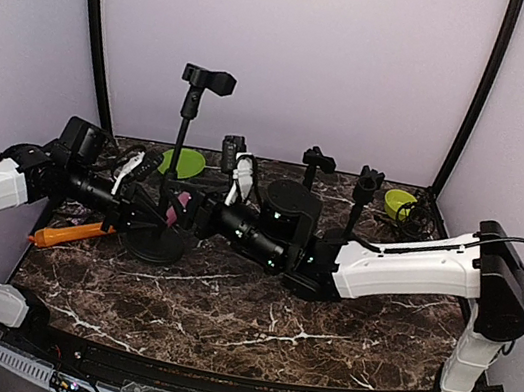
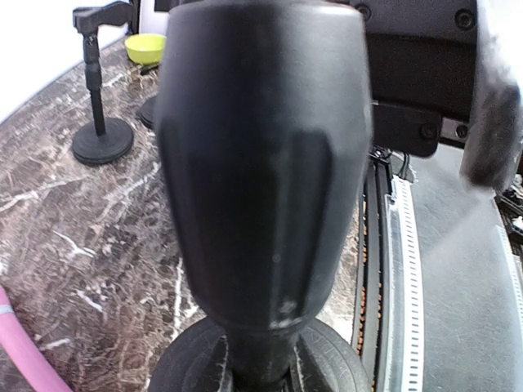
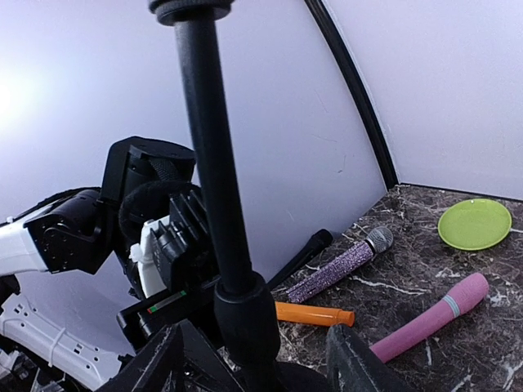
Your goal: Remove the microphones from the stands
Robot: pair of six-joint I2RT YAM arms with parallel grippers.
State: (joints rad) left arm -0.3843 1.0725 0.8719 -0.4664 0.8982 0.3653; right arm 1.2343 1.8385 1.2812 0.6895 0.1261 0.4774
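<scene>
The black microphone stand point(image 1: 180, 146) rises from its round base point(image 1: 154, 241). Its top clip point(image 1: 209, 78) holds no microphone that I can see. My left gripper point(image 1: 152, 205) is shut on the stand's pole just below a thick black collar point(image 2: 261, 163), which fills the left wrist view, with the fingers point(image 2: 184, 363) pressed on both sides. My right gripper point(image 1: 195, 215) is open, and its fingers point(image 3: 355, 359) straddle the pole's collar point(image 3: 249, 314) without touching it. A pink microphone point(image 3: 433, 318) lies on the table beside the stand.
An orange microphone point(image 3: 315, 313), a purple glitter microphone point(image 3: 339, 265) and a black microphone point(image 3: 302, 257) lie by the left wall. A green plate point(image 1: 183, 161) and a green bowl point(image 1: 400, 202) sit at the back. Two short stands point(image 1: 317, 161) stand along the back.
</scene>
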